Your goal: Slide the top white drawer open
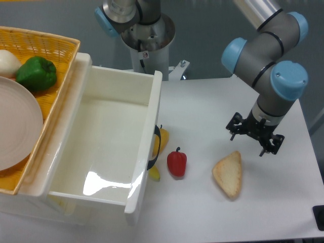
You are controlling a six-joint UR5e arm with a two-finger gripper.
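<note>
The deep rectangular glossy top drawer (106, 142) is cream-white with a curved black handle (155, 149), and the woven wicker basket (45, 43) is yellow, holding a green bell pepper (36, 72) and a pale pink plate (15, 124). On the plain white worktop (212, 111) lie a small red pepper (176, 163), a tan wedge of bread (229, 174) and a yellow item (163, 139). The robot's two-finger hand (254, 135) is black, its arm grey with light-blue caps.

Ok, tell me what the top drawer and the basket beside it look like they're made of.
The top white drawer: looks like glossy moulded plastic or lacquered board, cream-white; a bright glare patch sits on its floor, and the curved handle is black. The yellow basket: woven wicker or a plastic imitation, judging by the criss-cross weave; which of the two is unclear.
</note>
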